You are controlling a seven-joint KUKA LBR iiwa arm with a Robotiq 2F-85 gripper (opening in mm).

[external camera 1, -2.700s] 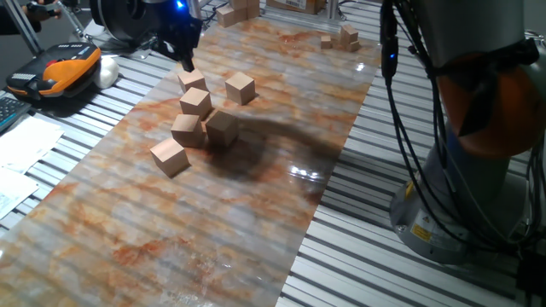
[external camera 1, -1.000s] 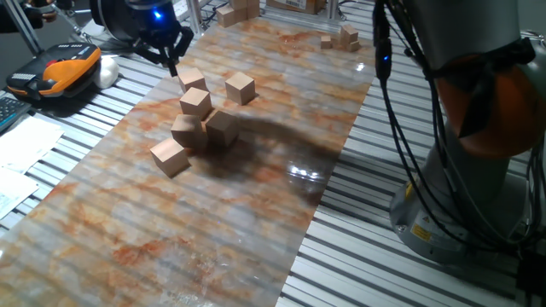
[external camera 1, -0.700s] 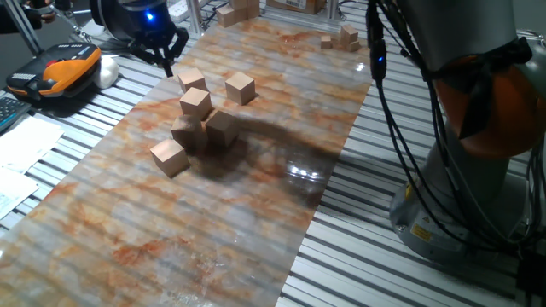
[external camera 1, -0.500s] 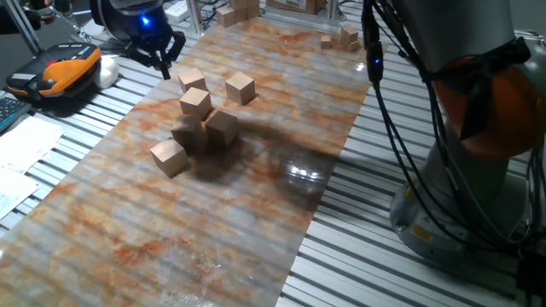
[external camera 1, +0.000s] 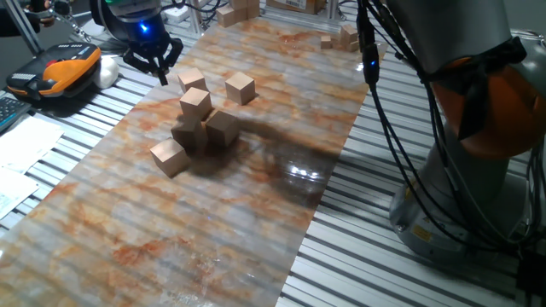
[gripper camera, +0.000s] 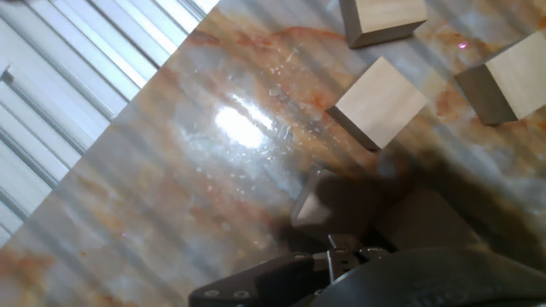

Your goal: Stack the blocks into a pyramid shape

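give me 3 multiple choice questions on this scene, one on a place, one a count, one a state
1. Where is the end effector?
A) at the far left edge of the mat, beside the blocks
B) over the near end of the mat
C) low over the middle of the group of blocks

2. How many tan blocks are in the group on the mat?
A) three
B) six
C) ten

3. What state is the end effector in?
A) shut on a block
B) shut, holding nothing
C) pressing down on the top block

Answers:
1 A: the fixed view shows it off to the far left of the group, at the mat's edge.
2 B: six cubes can be counted, all of them resting on the mat.
3 B: its fingers are shut with nothing between them.
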